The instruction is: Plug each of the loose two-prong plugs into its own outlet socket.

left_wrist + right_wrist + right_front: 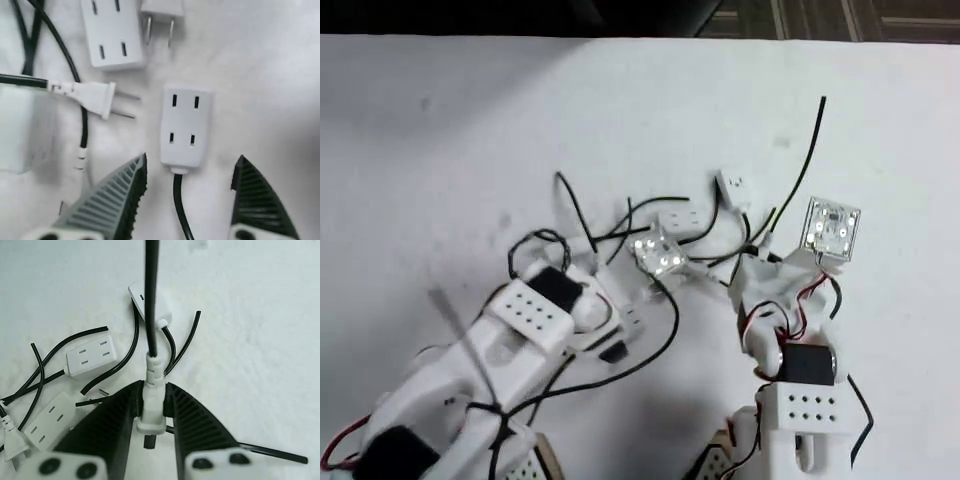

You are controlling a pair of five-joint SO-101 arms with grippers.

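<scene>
I see a loose plug (92,96) lying flat, prongs toward a white socket block (183,125); a second plug (151,405) sits clamped in my right jaws.

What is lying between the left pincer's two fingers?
In the left wrist view, the open left pincer has the end of a white outlet socket and its black cord lying between its fingers.

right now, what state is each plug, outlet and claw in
near outlet, lying flat, slots empty
far outlet, visible slots empty
corded plug, loose, prongs bare
top plug, loose, prongs bare
held plug, gripped, prongs hidden
left claw, open over the near outlet
right claw, shut on the held plug
</scene>
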